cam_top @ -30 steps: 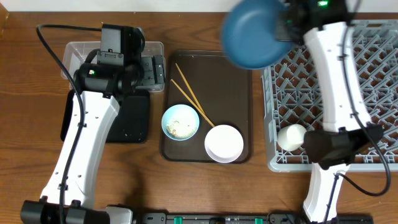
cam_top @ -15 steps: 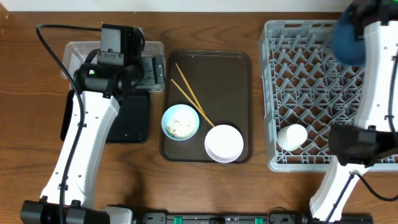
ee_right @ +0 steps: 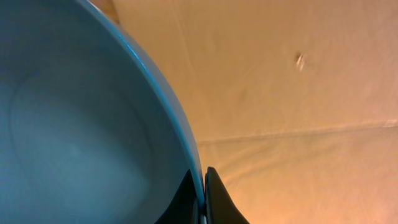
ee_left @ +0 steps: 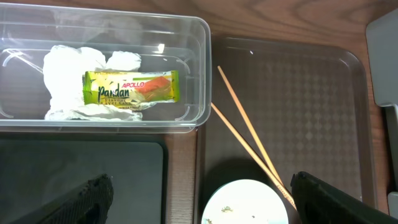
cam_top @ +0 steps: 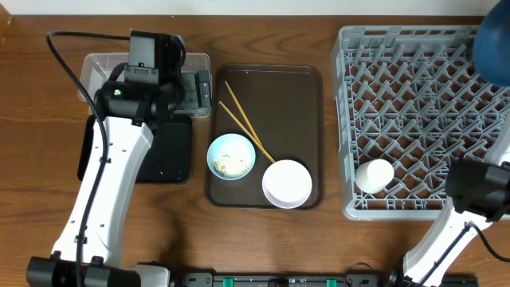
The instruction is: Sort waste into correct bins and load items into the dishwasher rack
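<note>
Change vs. earlier frames: the dark blue plate [cam_top: 496, 48] is now at the far right edge of the overhead view, over the far right corner of the dishwasher rack [cam_top: 398, 96] and partly cut off by the frame. A second ago it hung over the far edge of the brown serving tray [cam_top: 295, 104]; half a second ago it was already above the rack's far right. The right gripper [ee_right: 201, 199] pinches the plate's rim, fingers pressed together on it. The right arm [cam_top: 470, 231] overlaps the rack's near right corner. Everything else is unchanged.

Rack: sits at the right on the table, its pegs upright. A white cup [cam_top: 374, 175] lies inside near its near left corner.

Serving tray, centre: holds the white bowl [cam_top: 287, 183] at its near right. The light blue bowl [cam_top: 231, 155] is just left of that, with rice grains [cam_top: 231, 163] in it. Two chopsticks [cam_top: 243, 123] run diagonally from the far left towards the bowls, their near ends reaching between the two.

Left side: the clear tub [ee_left: 199, 74] holds crumpled napkins [ee_left: 62, 81] with the snack wrapper [ee_left: 132, 87] lying on top. The black tray [ee_left: 81, 174] lies just near of the tub.

The left gripper [ee_left: 200, 180] hovers over the gap between tub and serving tray, fingers spread wide and holding nothing. The left arm hides most of the tub and part of the black tray from overhead.
</note>
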Tool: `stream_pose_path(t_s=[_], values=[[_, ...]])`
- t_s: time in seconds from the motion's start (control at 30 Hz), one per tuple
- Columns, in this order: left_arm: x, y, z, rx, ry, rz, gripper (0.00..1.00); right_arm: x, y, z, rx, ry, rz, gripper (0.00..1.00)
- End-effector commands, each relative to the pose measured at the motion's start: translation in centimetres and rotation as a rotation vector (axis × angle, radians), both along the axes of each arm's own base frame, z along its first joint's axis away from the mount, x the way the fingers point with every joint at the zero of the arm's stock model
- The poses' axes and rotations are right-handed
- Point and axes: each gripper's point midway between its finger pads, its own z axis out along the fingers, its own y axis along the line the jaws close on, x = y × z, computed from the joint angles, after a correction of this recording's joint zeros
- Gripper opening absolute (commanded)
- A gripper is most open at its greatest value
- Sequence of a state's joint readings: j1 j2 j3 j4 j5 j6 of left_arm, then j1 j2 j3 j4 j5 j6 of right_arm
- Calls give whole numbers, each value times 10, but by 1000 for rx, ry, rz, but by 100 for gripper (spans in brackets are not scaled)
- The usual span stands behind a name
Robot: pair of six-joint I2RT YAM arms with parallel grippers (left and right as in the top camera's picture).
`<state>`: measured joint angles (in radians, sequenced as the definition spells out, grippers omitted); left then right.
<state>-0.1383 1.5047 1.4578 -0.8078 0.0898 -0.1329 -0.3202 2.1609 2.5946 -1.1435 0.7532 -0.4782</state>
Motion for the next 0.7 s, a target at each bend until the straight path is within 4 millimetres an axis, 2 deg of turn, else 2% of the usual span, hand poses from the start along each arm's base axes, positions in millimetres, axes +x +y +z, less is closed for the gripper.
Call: stream_pose_path(t_s=[0.0, 0.13, 0.43, 0.57, 0.67], values=[[3, 4, 5, 12, -13, 12, 94, 18, -9, -25, -38, 165, 98, 1], [3, 4, 5, 12, -14, 12, 94, 35, -17, -49, -70, 260, 141, 1], [3, 4, 5, 12, -13, 12, 95, 53, -39, -93, -136, 353, 62, 1], [3, 4, 5, 12, -14, 12, 94, 58, -41, -101, -141, 367, 71, 1], [3, 4, 5, 12, -13, 12, 95, 60, -42, -98, -155, 373, 81, 1]])
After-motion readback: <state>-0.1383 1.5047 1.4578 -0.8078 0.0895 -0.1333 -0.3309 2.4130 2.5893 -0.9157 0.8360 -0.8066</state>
